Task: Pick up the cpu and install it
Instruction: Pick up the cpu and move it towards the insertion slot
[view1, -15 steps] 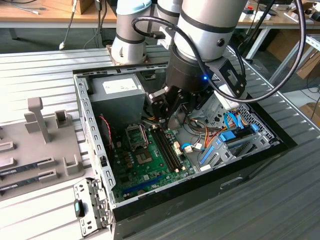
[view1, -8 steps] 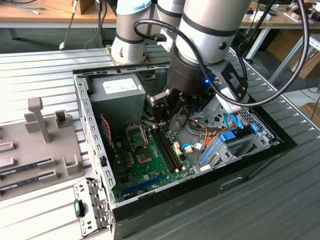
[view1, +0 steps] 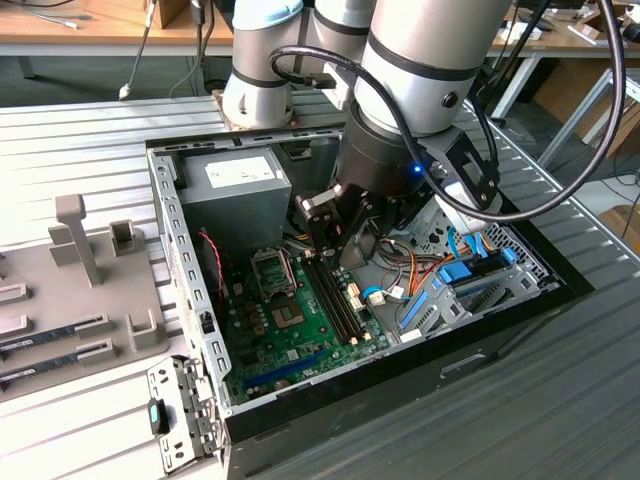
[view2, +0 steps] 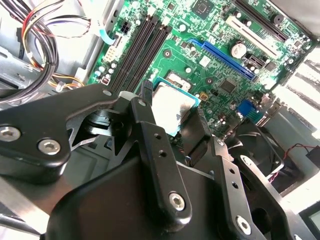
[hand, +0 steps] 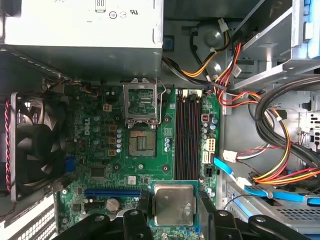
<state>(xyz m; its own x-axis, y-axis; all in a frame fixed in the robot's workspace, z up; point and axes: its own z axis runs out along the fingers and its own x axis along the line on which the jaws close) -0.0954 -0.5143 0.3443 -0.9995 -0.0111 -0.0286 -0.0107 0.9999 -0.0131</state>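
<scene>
My gripper (hand: 175, 206) is shut on the cpu (hand: 173, 204), a small square chip with a silver-grey top and a thin green rim, held flat by two opposite edges. Black fingers (hand: 144, 202) press on either side of it. In the second wrist view the cpu (view2: 169, 106) sits between the same fingers (view2: 148, 102) of the gripper (view2: 172, 114), above the green motherboard (view2: 210, 65). The open socket (hand: 141, 145) lies further along the board, its metal frame (hand: 141, 102) flipped up. In the exterior view the gripper (view1: 345, 245) hangs inside the computer case, above the memory slots and to the exterior view's right of the socket (view1: 290, 318).
A grey power-supply box (view1: 235, 190) stands at the back of the case. Black memory slots (hand: 187, 135) run beside the socket, a fan (hand: 32, 145) sits at the board's other side, and cable bundles (hand: 270, 140) crowd the drive bay. A grey tray (view1: 60, 330) with memory sticks lies outside the case.
</scene>
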